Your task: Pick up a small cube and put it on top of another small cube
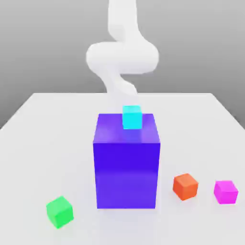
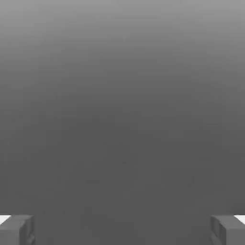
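The small cube [image 1: 225,192], bright magenta-pink, rests on the white table near the front at the exterior view's right. An orange-red cube [image 1: 185,186] sits just to its left, apart from it. A green cube [image 1: 60,211] lies at the front left. My gripper [image 2: 122,230] is open in the hand view, its two grey fingertips [image 2: 16,230] set wide apart with nothing between them and plain grey beyond. The white arm [image 1: 122,57] rises behind the big block, far from the magenta cube.
A big blue-violet block [image 1: 126,167] stands mid-table with a cyan cube [image 1: 132,117] on its top face. The white table [image 1: 43,143] stretches out on both sides of the block.
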